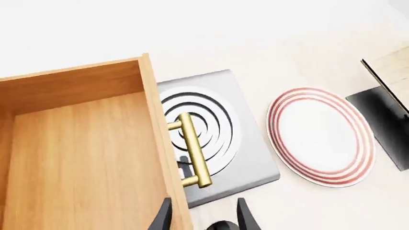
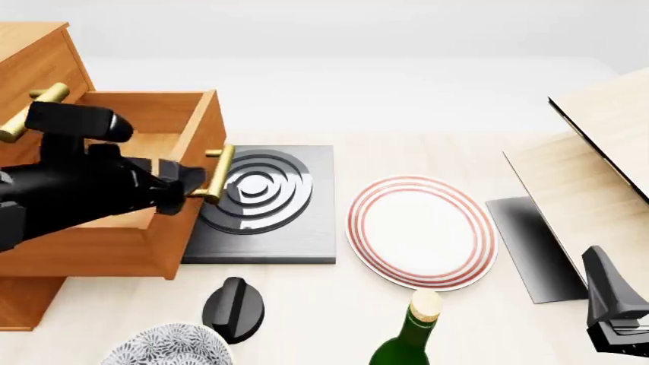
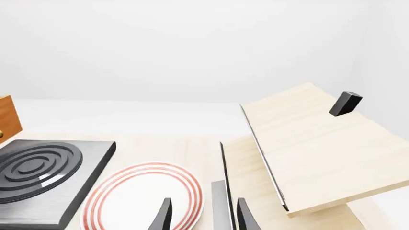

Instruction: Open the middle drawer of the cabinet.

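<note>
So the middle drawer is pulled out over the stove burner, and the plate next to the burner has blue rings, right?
Not quite. The plate has red rings, not blue, as the front view shows. The rest holds: the middle drawer is pulled out, its handle over the stove burner.

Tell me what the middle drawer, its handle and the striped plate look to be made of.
The middle drawer: orange-brown wood with a matte finish, going by the faint grain on its panels. Its handle: a golden bar with a soft sheen, probably brass. The striped plate: smooth white with red rim rings, likely glazed ceramic, though a render leaves that open.
</note>
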